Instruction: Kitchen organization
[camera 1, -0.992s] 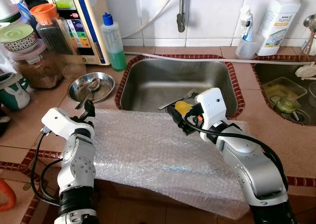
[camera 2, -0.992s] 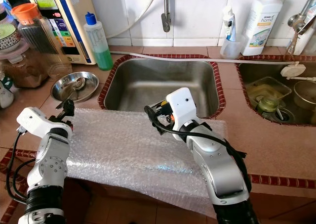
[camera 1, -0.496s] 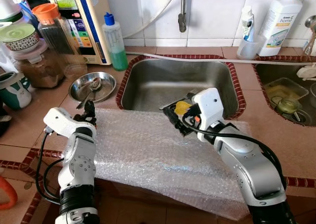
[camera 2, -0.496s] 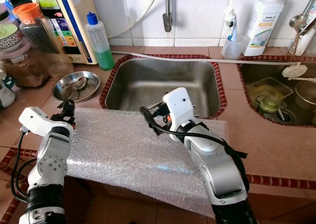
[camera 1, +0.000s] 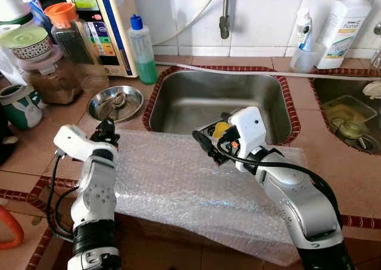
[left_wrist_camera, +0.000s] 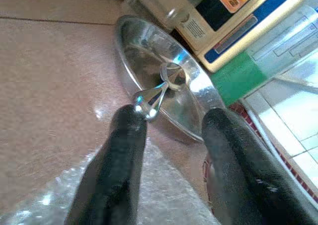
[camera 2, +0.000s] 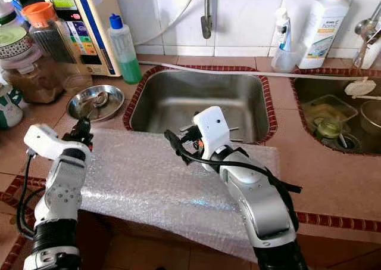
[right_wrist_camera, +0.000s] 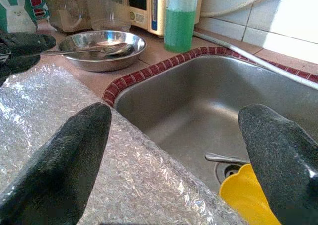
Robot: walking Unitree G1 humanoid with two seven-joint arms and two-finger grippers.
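Bubble wrap sheet (camera 1: 178, 180), draped over worktop (camera 1: 36, 157) edge before sink (camera 1: 220, 100): light, limp, slippery; best pinched at edges, where left pincer (camera 1: 107, 130) and right pincer (camera 2: 178, 145) hover, fingers apart.

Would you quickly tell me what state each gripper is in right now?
Left gripper: open, holding nothing, at the bubble wrap's corner near the steel bowl.
Right gripper: open, empty, over the sink edge.
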